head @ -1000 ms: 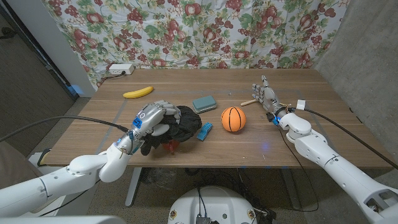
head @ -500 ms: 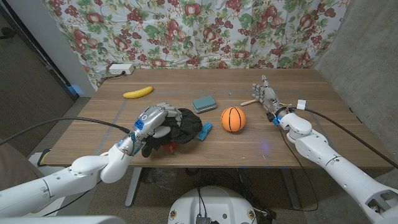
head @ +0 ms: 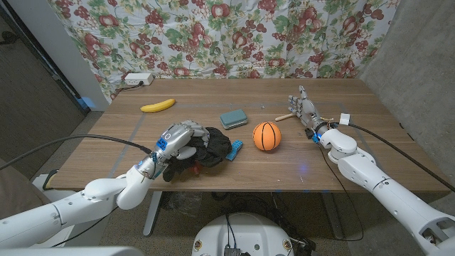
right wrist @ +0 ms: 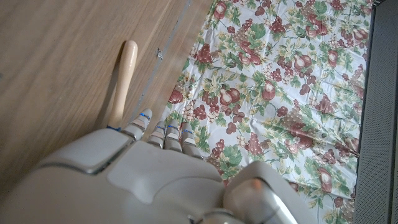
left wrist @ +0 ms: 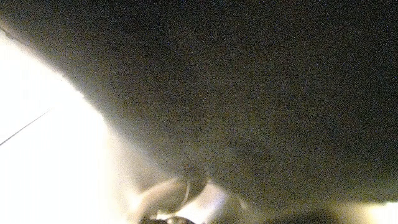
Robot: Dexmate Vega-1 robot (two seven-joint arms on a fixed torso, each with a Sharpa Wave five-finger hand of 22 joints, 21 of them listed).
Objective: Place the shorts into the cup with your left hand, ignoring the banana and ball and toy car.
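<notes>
The black shorts (head: 212, 147) hang crumpled from my left hand above the wooden table (head: 320, 153), left of the middle. My left hand (head: 179, 138) is on their left side with its fingers curled into the cloth, gripping it. In the left wrist view dark, blurred cloth (left wrist: 249, 93) sits close to the lens. A small red bit (head: 196, 167) peeks out under the near edge of the shorts; I cannot tell what it is. My right hand (head: 304, 109) hovers far right above the table, fingers straight and apart, holding nothing.
A blue toy car (head: 235, 148) lies by the right edge of the shorts. An orange ball (head: 266, 136) sits just right of it. A teal block (head: 233, 118) lies behind, a banana (head: 158, 105) far left. A wooden stick (right wrist: 123, 74) lies by my right hand.
My left hand has shifted slightly to the right and lower with the shorts, its fingers curling deeper into the cloth. The right arm has not moved.
</notes>
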